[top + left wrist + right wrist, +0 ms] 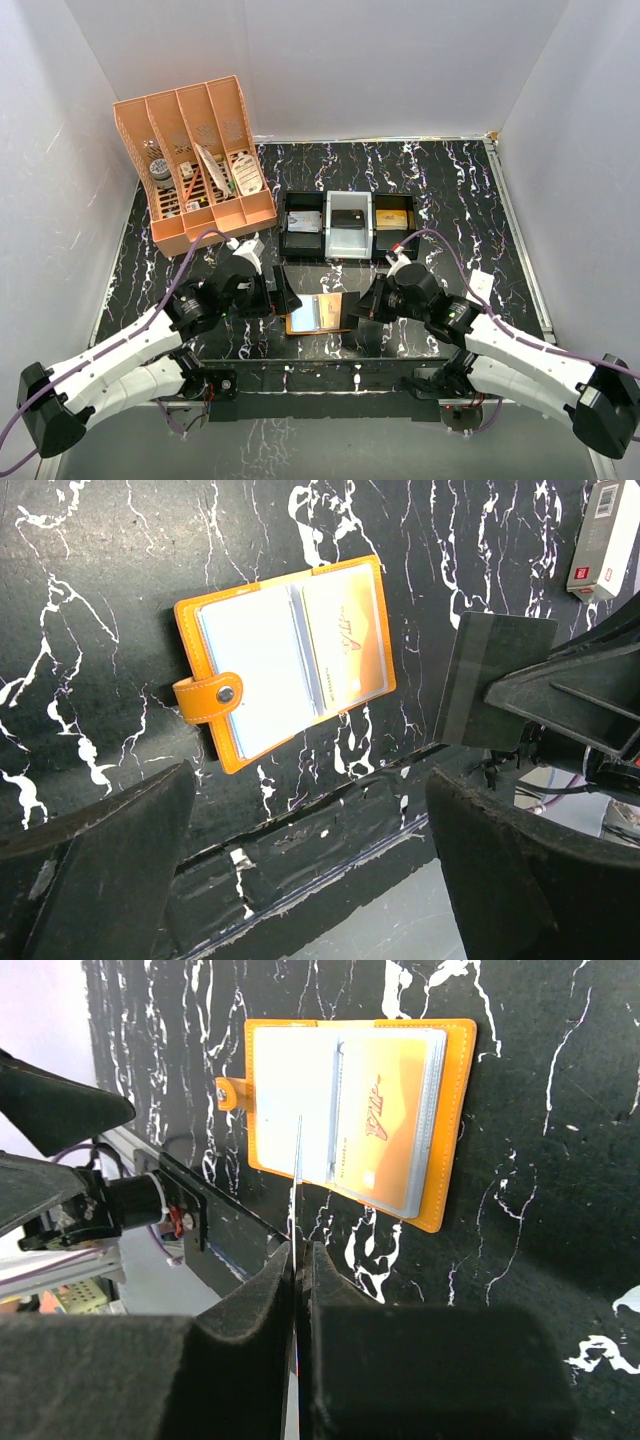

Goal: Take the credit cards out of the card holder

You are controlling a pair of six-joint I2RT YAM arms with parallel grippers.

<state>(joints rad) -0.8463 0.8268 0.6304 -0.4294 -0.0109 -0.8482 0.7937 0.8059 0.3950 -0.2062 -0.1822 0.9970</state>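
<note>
The orange card holder (318,313) lies open and flat on the black marbled table, between my two grippers. It shows in the left wrist view (205,696) and the right wrist view (458,1110). A card (385,1120) sits in its clear sleeves, tinted orange-gold (345,645). My right gripper (300,1250) is shut on a thin card (298,1175), seen edge-on above the holder's right edge. That same card shows as a dark rectangle (495,680) in the left wrist view. My left gripper (310,780) is open and empty, just left of the holder (282,291).
A large orange slotted desk organizer (195,165) stands at the back left. A row of black and white trays (345,225) holding cards sits behind the holder. A white-and-red box (605,535) lies on the table, to the right of the holder. The table's front edge (300,875) runs close below the holder.
</note>
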